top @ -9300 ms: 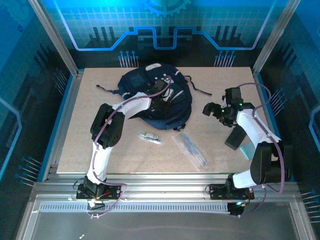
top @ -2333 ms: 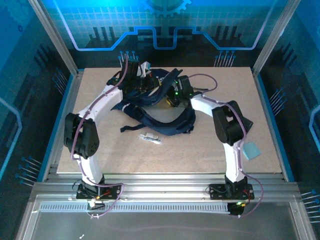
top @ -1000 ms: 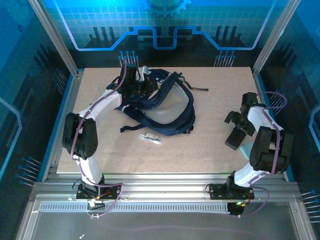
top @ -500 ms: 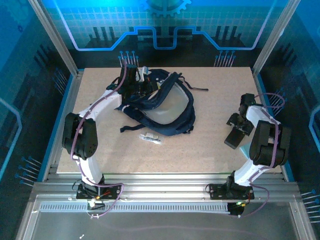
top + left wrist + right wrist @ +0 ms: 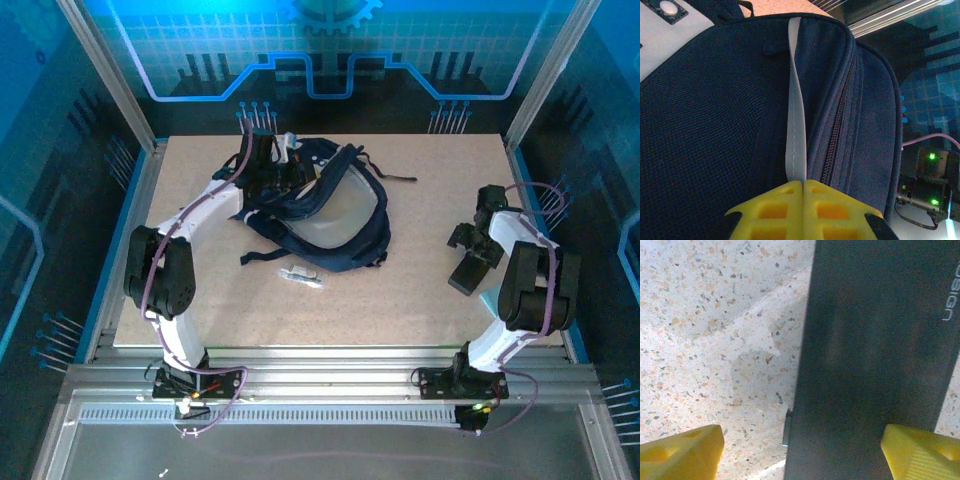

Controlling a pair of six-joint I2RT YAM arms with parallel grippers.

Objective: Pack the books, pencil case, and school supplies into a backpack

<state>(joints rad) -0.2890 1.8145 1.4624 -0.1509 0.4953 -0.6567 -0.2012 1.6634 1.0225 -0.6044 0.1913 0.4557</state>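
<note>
On the speckled counter (image 5: 400, 300), toward the far left, noted the backpack (image 5: 362, 243): navy, slumped, mouth gaping upward, pale lining exposed, dark straps trailing to either side. Found the left arm (image 5: 200, 215) folded at the elbow near the left edge, forearm reaching up and across to the backpack's far-left rim. Found the right arm (image 5: 535, 290) doubled back tightly on the right side, elbow high, wrist turned down over the counter, well apart from the backpack. Recorded a dark flat slab (image 5: 875, 350) lying on the counter under that wrist, faint lettering at one corner. Confirmed the left end effector (image 5: 803, 186) pinched fully together on the backpack's pale stripe (image 5: 796, 110), just beside the zip line, yellow fingertips meeting with the strip caught between them. Confirmed the right end effector (image 5: 800, 452) spread wide above the slab, one yellow finger over bare counter, the other over the slab's edge, nothing gripped. Located the school supplies (image 5: 301, 274), small and pale, on open counter just in front of the backpack, between the two arms, untouched.
</note>
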